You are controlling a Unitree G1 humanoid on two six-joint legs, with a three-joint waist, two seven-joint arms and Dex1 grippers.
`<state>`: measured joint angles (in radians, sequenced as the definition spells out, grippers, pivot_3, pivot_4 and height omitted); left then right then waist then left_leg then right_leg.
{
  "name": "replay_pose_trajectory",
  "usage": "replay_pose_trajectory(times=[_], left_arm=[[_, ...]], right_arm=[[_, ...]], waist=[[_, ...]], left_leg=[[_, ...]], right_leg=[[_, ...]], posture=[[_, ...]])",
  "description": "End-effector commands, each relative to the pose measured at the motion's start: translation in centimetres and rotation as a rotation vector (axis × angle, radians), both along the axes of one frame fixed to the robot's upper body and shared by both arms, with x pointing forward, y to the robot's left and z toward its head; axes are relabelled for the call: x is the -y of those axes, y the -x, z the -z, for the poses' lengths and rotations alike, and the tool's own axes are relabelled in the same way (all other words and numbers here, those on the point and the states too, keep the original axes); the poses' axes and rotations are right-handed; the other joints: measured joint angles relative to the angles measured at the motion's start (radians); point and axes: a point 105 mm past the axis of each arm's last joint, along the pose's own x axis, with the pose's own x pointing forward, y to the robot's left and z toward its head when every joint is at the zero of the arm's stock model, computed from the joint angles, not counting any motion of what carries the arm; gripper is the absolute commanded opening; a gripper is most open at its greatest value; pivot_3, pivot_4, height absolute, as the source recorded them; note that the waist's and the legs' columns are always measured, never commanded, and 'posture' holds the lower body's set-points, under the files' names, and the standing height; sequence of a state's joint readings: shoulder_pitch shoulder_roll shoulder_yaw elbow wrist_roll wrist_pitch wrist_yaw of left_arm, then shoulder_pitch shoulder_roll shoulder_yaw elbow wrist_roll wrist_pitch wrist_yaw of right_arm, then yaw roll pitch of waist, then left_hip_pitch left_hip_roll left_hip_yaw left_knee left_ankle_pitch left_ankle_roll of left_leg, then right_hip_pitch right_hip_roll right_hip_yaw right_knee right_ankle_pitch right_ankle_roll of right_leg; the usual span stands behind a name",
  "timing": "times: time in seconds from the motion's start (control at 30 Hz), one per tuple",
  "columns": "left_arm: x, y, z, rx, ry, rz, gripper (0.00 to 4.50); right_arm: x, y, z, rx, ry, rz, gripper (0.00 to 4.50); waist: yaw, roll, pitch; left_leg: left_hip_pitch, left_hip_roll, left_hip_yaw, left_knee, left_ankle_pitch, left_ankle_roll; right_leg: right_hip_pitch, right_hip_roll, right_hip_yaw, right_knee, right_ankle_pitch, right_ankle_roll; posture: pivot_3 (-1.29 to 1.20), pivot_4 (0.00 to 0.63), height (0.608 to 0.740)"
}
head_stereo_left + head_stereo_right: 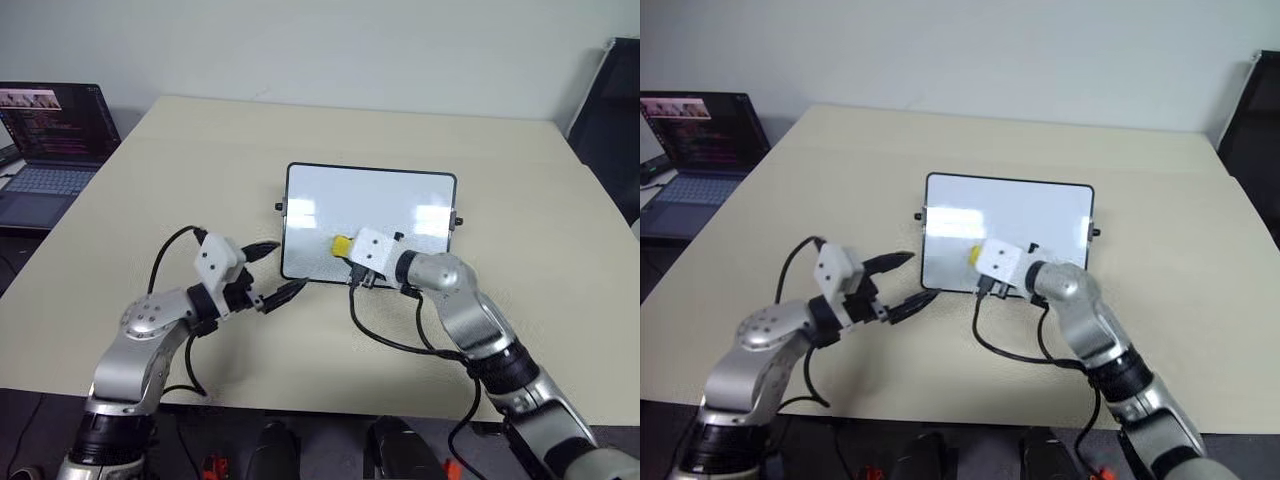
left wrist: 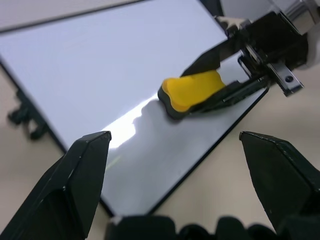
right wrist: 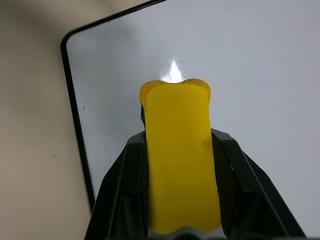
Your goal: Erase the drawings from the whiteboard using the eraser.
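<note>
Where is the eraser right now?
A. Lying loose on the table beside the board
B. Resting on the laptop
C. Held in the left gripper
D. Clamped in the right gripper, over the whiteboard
D: the right gripper is shut on the yellow eraser over the whiteboard, while the left gripper stands open and empty beside the board.

An open laptop (image 1: 50, 140) — screen lit — beside the beige table (image 1: 180, 160)

Left gripper (image 1: 272, 273) spread — right gripper (image 3: 177, 150) clamped.
</note>
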<state>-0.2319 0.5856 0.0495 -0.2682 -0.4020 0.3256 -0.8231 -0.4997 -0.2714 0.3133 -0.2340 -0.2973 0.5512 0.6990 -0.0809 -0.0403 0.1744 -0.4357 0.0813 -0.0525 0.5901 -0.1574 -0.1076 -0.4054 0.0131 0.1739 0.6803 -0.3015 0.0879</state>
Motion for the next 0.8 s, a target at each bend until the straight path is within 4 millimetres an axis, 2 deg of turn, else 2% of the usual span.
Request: replay_pose_trajectory(times=[0.03, 0.13, 0.2, 0.4, 0.47, 0.57, 0.67, 0.8], left_arm=[[2.0, 0.2, -2.5, 0.064, -0.003, 0.095, 4.50], [3.6, -0.2, -3.0, 0.074, -0.033, 0.174, 4.50], [4.4, -0.5, -3.1, 0.080, -0.036, 0.214, 4.50], [7.8, -0.6, -2.6, 0.076, -0.072, 0.408, 4.50], [9.2, -0.5, -1.8, 0.057, -0.107, 0.498, 4.50], [11.5, -0.3, -0.6, 0.041, -0.168, 0.621, 4.50], [13.2, -0.6, 0.4, 0.068, -0.241, 0.666, 4.50], [15.1, -1.0, 0.3, 0.092, -0.240, 0.683, 4.50]], right_arm=[[3.5, 1.3, -3.3, 0.037, -0.181, 0.138, 1.31], [7.6, 2.7, -3.7, 0.022, -0.280, 0.326, 1.31], [9.5, 3.5, -3.5, 0.006, -0.314, 0.418, 1.31], [15.7, 5.7, -0.9, -0.080, -0.349, 0.767, 1.31], [16.7, 6.0, 0.4, -0.132, -0.382, 0.833, 1.31], [17.1, 5.8, 2.3, -0.197, -0.433, 0.871, 1.31], [18.1, 4.8, 2.9, -0.208, -0.486, 0.925, 1.31], [19.2, 4.2, 3.6, -0.221, -0.494, 0.960, 1.31]], waist=[[0.000, 0.000, 0.000], [0.000, 0.000, 0.000], [0.001, 0.000, 0.000], [-0.005, 0.001, 0.000], [-0.005, 0.001, 0.000], [-0.003, 0.001, 0.000], [-0.008, 0.001, 0.000], [-0.007, 0.001, 0.001]], left_leg=[[0.000, 0.000, 0.000, 0.000, 0.000, 0.000], [0.000, 0.000, -0.001, -0.001, 0.000, 0.000], [0.000, 0.000, -0.001, 0.000, 0.000, 0.000], [0.000, -0.001, 0.000, 0.001, 0.000, 0.000], [0.000, -0.001, 0.000, 0.001, 0.000, 0.000], [0.000, -0.001, 0.000, 0.002, 0.000, 0.000], [0.000, -0.001, 0.000, 0.002, 0.000, 0.000], [0.000, -0.001, 0.000, 0.002, 0.000, 0.000]], right_leg=[[0.000, 0.000, 0.000, 0.000, 0.000, 0.000], [0.000, 0.000, 0.000, 0.000, -0.001, 0.001], [0.000, 0.000, -0.001, 0.000, -0.001, 0.001], [0.001, 0.000, 0.001, 0.000, -0.001, 0.000], [0.001, 0.000, 0.000, 0.000, -0.002, -0.003], [0.001, 0.000, 0.001, 0.000, -0.003, -0.004], [0.001, 0.000, 0.001, 0.000, -0.003, -0.004], [0.001, 0.000, 0.001, 0.000, 0.000, 0.001]], posture=[[0.00, 0.150, 0.740], [0.00, 0.150, 0.740], [0.00, 0.150, 0.740], [0.00, 0.150, 0.740], [0.00, 0.150, 0.740], [0.00, 0.150, 0.740], [0.00, 0.150, 0.740], [0.00, 0.150, 0.740]])
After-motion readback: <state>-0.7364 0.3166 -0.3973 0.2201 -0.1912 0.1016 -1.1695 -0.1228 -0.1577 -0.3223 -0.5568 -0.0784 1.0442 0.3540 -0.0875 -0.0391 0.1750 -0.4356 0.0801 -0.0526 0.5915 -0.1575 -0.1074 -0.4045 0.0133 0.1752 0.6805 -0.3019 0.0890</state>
